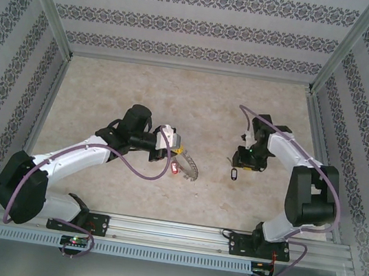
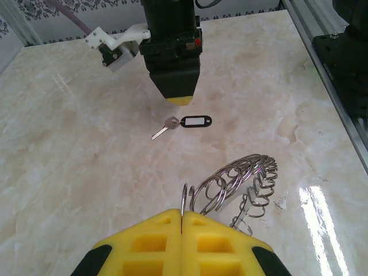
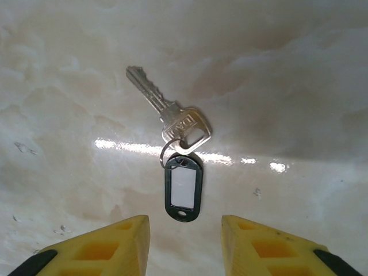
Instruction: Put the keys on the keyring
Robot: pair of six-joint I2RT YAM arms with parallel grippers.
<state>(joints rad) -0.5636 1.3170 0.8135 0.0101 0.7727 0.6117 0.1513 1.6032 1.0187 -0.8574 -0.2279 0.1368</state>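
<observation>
A silver key (image 3: 167,109) lies flat on the marble table, joined by a small split ring to a black tag (image 3: 183,187) with a white window. My right gripper (image 3: 185,230) hovers open just short of the tag, its yellow fingers (image 3: 123,238) either side of it and apart from it. From above, the key and tag (image 1: 233,174) sit just below the right gripper (image 1: 240,161). My left gripper (image 2: 182,215) is shut on the keyring (image 2: 241,178), a thin wire ring strung with several small silver split rings that arcs away to the right. In the overhead view the keyring (image 1: 187,166) hangs at the left gripper (image 1: 177,152).
Patterned walls and aluminium frame posts (image 1: 50,14) enclose the table on three sides. A metal rail (image 1: 170,233) runs along the near edge by the arm bases. The right arm's wrist (image 2: 171,52) stands beyond the key (image 2: 167,126) in the left wrist view.
</observation>
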